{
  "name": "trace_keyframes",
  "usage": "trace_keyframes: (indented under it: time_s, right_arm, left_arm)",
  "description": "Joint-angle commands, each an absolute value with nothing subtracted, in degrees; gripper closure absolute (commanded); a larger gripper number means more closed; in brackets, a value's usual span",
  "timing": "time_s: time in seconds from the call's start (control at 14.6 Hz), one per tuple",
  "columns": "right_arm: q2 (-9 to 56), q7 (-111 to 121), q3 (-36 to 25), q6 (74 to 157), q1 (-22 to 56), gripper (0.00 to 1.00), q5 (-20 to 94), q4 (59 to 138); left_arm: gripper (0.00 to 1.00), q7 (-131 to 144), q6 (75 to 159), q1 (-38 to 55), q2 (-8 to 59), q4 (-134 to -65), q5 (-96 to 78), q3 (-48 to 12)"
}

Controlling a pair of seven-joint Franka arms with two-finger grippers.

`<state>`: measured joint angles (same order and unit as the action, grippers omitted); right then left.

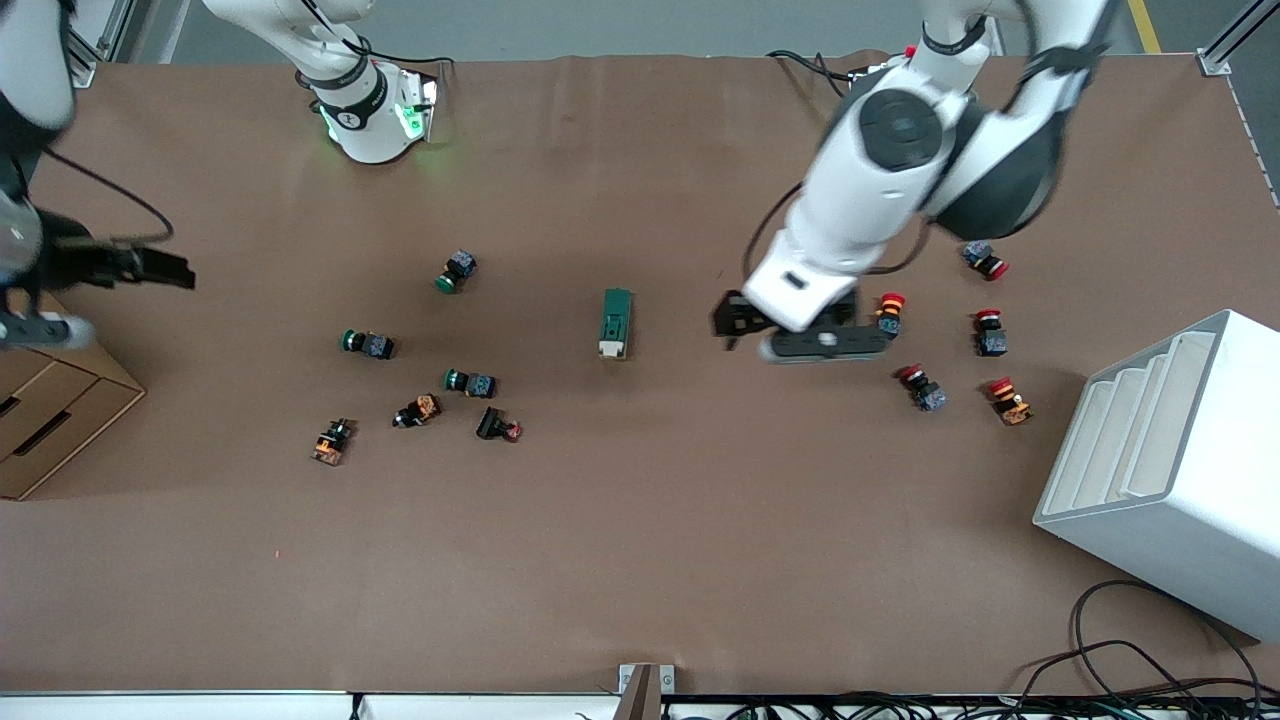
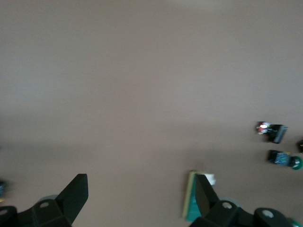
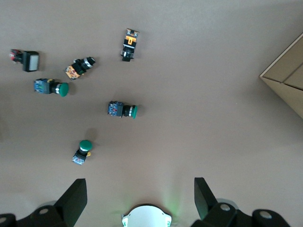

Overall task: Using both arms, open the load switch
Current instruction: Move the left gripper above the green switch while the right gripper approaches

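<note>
While it lies untouched mid-table, load switch (image 1: 616, 322) runs lengthwise toward the front camera, white lever at the nearer end
Green-capped buttons (image 1: 456, 271) toward the right arm's end, red-capped buttons (image 1: 989, 332) toward the left arm's; left gripper (image 1: 735, 318) spread wide just beside switch; right gripper (image 1: 165, 268) apart, over table edge near cardboard drawers (image 1: 55, 415)

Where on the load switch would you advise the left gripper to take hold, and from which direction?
Grip the load switch across its dark-green body, coming straight down. It lies flat, long axis toward the front camera, white lever at the nearer end, so that stays free. The left gripper hangs open beside it.
</note>
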<state>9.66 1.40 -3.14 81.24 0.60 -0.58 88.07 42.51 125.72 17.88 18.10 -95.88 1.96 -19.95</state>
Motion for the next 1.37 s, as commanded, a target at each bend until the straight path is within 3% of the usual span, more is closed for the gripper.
trace_keyframes:
  time_s: [0.0, 0.14, 0.41, 0.89, 1.3]
  right_arm:
    - [9.58, -7.49, -2.37, 81.2, 3.85, 0.0, -1.41, 87.01]
    - [11.5, -22.6, -2.2, 82.44, 7.71, 0.0, 0.6, 86.84]
    - [19.67, -56.98, -2.2, 86.99, 17.47, 0.0, 6.76, 84.48]
    - [32.41, -73.97, -2.2, 92.19, 23.02, 0.0, 7.99, 76.74]
    - [42.88, -97.17, -2.11, 95.78, 26.44, 0.0, 16.6, 69.17]
  left_arm:
    - [0.0, 46.39, 138.2, 20.91, 18.45, -102.02, 3.86, -19.78]
    - [0.0, 50.16, 145.7, 25.46, 20.3, -105.63, 4.3, -19.69]
    - [0.01, 68.93, 146.25, 32.42, 26.18, -106.08, 21.83, -19.6]
    - [0.01, 108.41, 145.9, 41.65, 35.5, -106.0, 57.7, -19.6]
    - [0.01, 120.59, 134.93, 48.24, 38.84, -106.08, 75.75, -19.69]
